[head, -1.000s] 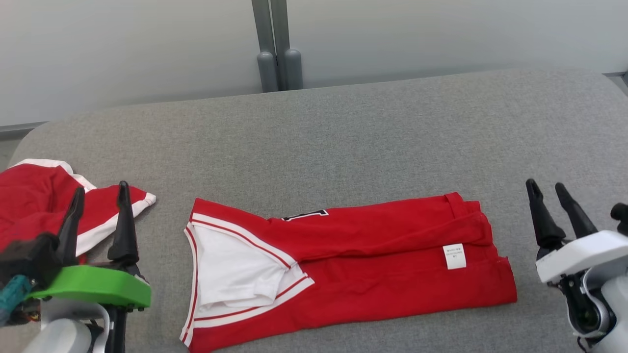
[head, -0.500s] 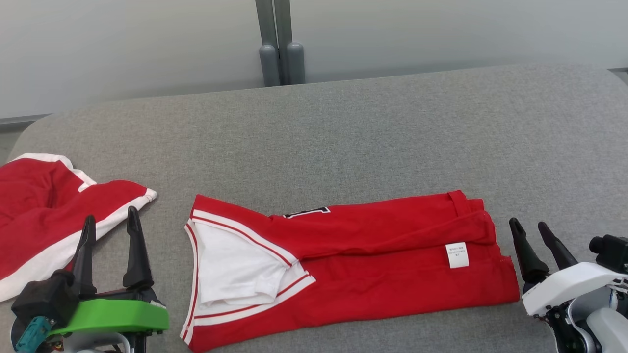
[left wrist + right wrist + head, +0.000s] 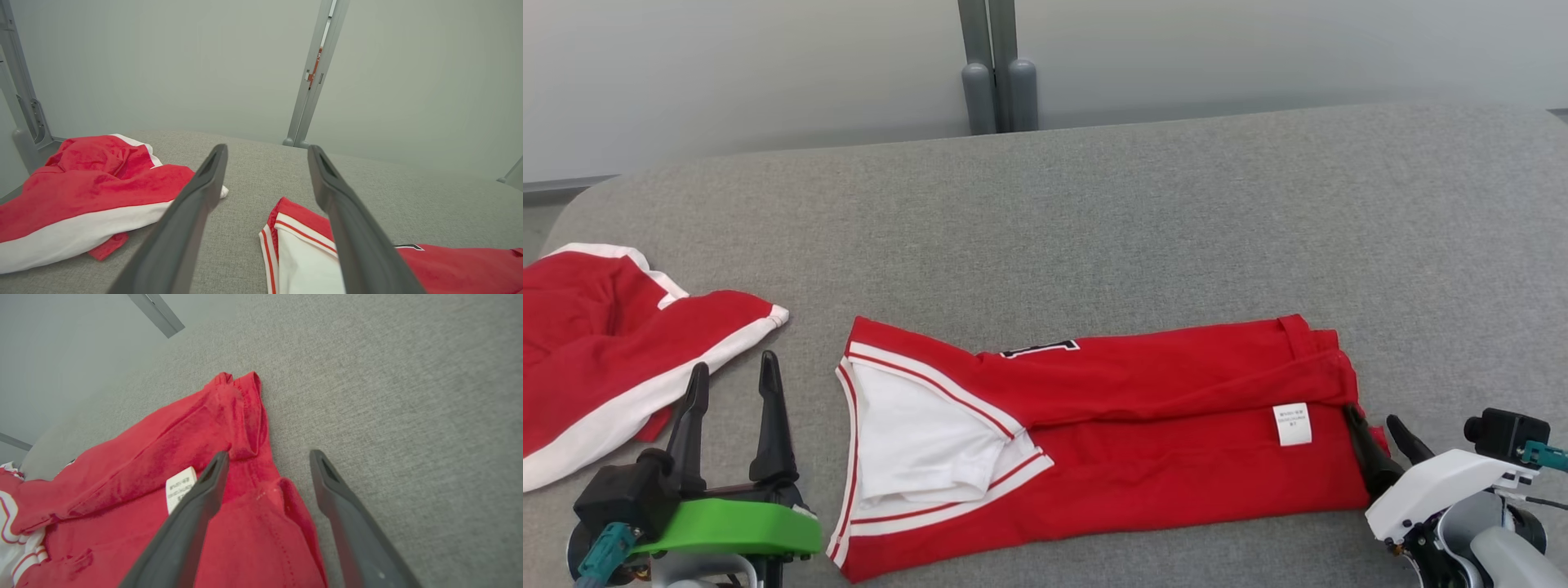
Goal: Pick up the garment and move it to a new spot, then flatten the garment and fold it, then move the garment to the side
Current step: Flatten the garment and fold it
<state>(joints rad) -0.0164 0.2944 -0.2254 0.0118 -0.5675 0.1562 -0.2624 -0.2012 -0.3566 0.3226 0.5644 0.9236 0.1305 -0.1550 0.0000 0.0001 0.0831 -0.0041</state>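
With my right gripper (image 3: 1370, 415) spread astride the right hem of the folded red, white-trimmed jersey garment (image 3: 1143, 441) lying lower centre on the grey fabric tabletop (image 3: 1176, 229), and my left gripper (image 3: 734, 363) spread empty at lower left, I risk pinching one layer and pulling the fold open.

Even diffuse light, soft faint shadows; wrist views wide-angle stretched.
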